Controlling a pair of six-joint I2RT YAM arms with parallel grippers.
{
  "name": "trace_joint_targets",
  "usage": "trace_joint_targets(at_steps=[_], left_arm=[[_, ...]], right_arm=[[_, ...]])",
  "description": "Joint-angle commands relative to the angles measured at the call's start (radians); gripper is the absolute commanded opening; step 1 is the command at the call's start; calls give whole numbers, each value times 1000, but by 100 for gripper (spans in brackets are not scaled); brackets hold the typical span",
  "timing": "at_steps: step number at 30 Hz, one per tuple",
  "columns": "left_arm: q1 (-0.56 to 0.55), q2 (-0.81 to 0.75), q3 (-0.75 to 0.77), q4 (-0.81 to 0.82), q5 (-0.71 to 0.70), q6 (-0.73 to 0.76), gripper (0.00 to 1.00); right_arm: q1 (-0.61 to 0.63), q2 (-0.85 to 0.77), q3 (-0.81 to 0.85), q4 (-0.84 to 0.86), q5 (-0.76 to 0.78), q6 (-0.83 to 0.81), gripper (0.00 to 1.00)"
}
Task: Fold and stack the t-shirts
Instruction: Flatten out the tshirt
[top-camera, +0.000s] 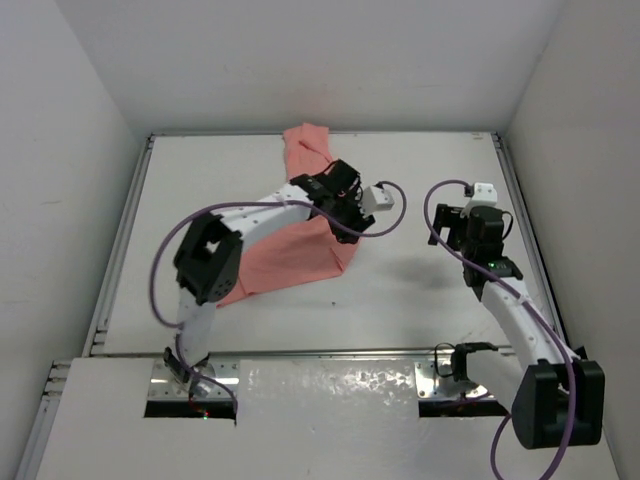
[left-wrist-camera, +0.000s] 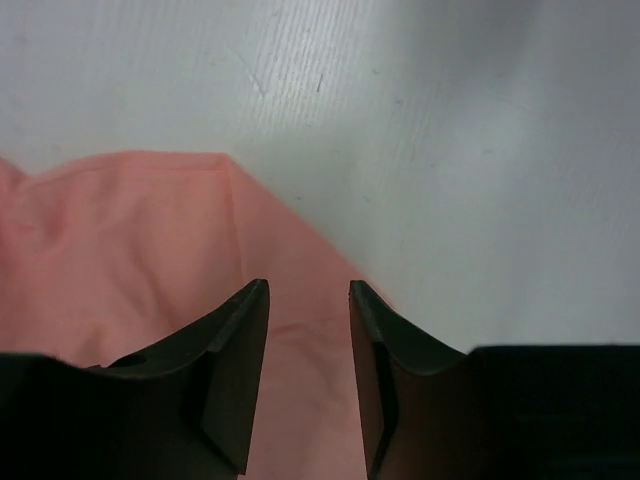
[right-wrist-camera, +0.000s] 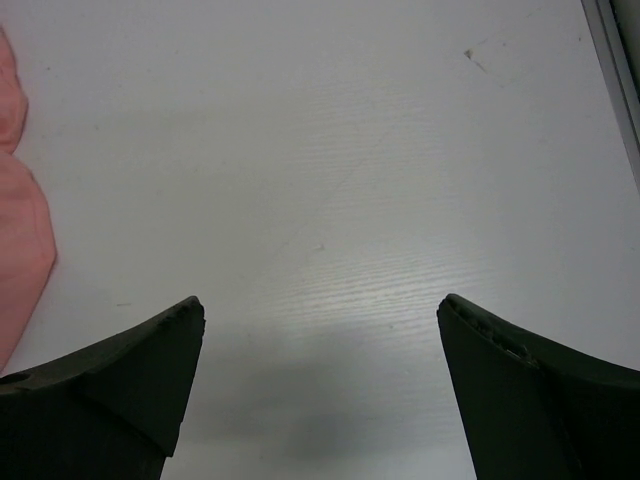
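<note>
The salmon-pink t-shirt (top-camera: 285, 258) lies crumpled on the white table, with one part bunched toward the far edge (top-camera: 305, 148). My left gripper (top-camera: 345, 222) hangs over the shirt's right edge. In the left wrist view the jaws (left-wrist-camera: 308, 290) stand a narrow gap apart, and pink cloth (left-wrist-camera: 130, 240) lies between and under them. I cannot see whether the fingers touch the cloth. My right gripper (top-camera: 452, 222) hovers over bare table to the right of the shirt. It is wide open (right-wrist-camera: 320, 305) with nothing between its fingers, and the shirt's edge (right-wrist-camera: 20, 240) shows at the far left of its view.
White walls enclose the table on three sides. A metal rail (top-camera: 520, 210) runs along the right edge and shows in the right wrist view (right-wrist-camera: 618, 60). Another rail (top-camera: 118, 240) lines the left edge. The arm bases sit at the near edge.
</note>
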Motion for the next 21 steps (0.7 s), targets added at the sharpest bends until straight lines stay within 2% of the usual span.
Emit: trace_joint_targets(at_steps=[1, 3, 4, 5, 7, 11, 17, 21], left_arm=[[72, 149, 173, -160, 73, -310, 36], [54, 101, 108, -84, 28, -361, 42], [49, 80, 21, 15, -36, -381, 44], [49, 66, -18, 65, -40, -438, 47], [49, 75, -53, 131, -61, -487, 48], [49, 130, -6, 116, -150, -532, 47], [41, 125, -79, 125, -74, -549, 47], [43, 164, -79, 130, -31, -592, 41]], right_arm=[[-6, -38, 62, -101, -22, 0, 96], [-5, -73, 47, -103, -39, 3, 95], [-5, -84, 19, -83, -54, 20, 94], [-5, -95, -1, -65, -73, 29, 94], [-3, -118, -39, -7, -132, 61, 90], [-5, -130, -81, 23, -176, 109, 87], [-3, -141, -104, 32, -173, 107, 85], [-3, -138, -101, 11, -157, 101, 85]])
